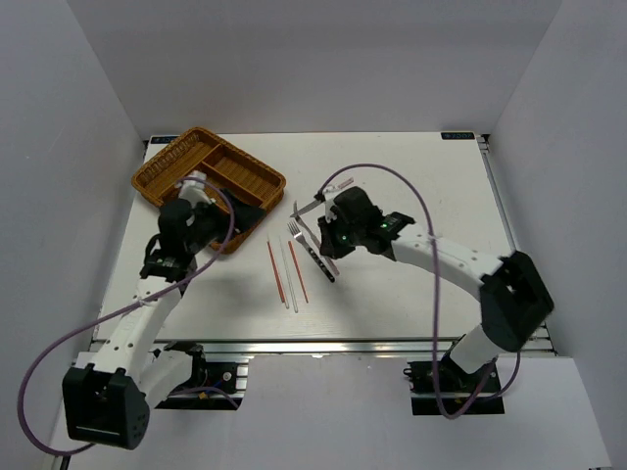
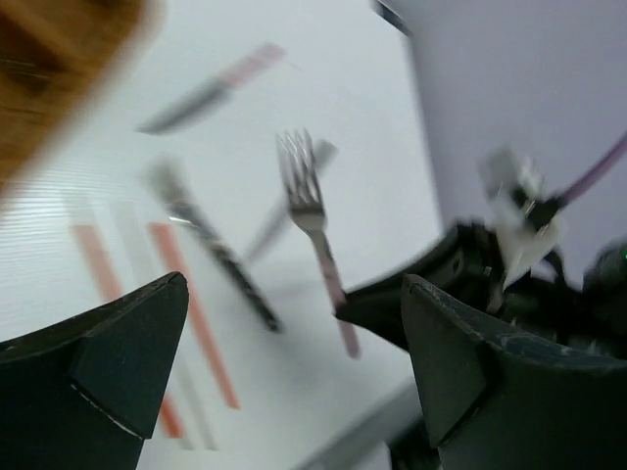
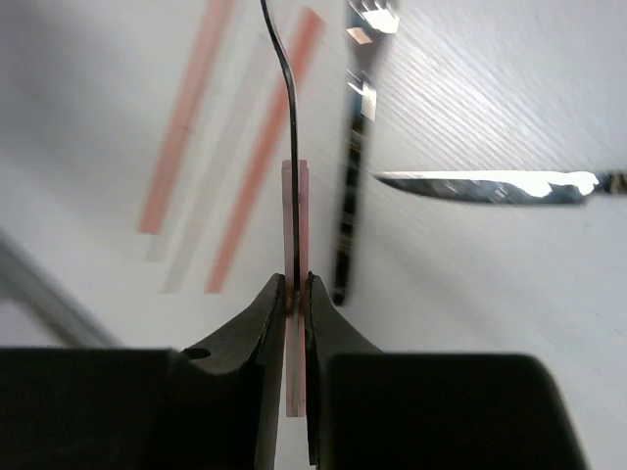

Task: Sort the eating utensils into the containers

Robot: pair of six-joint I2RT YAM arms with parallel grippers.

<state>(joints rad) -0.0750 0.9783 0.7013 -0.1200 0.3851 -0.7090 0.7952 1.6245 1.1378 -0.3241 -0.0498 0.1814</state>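
Observation:
The brown wicker tray [image 1: 209, 176] sits at the back left and shows blurred in the left wrist view [image 2: 49, 69]. My left gripper [image 1: 238, 218] hovers at its near right corner, open and empty [image 2: 294, 392]. My right gripper [image 1: 328, 240] is shut on the pink handle of a fork [image 3: 294, 235], tines raised toward the left [image 1: 294, 231] [image 2: 306, 196]. A dark-handled utensil [image 1: 319, 260] [image 3: 348, 215] lies beside it. A knife [image 1: 309, 208] [image 3: 490, 184] lies behind. Red and white chopsticks [image 1: 288, 274] [image 3: 260, 157] lie left of the fork.
White walls close in the table on the left, back and right. A metal rail [image 1: 343, 345] runs along the table's near edge. The right arm's purple cable [image 1: 411, 196] loops above the table's middle.

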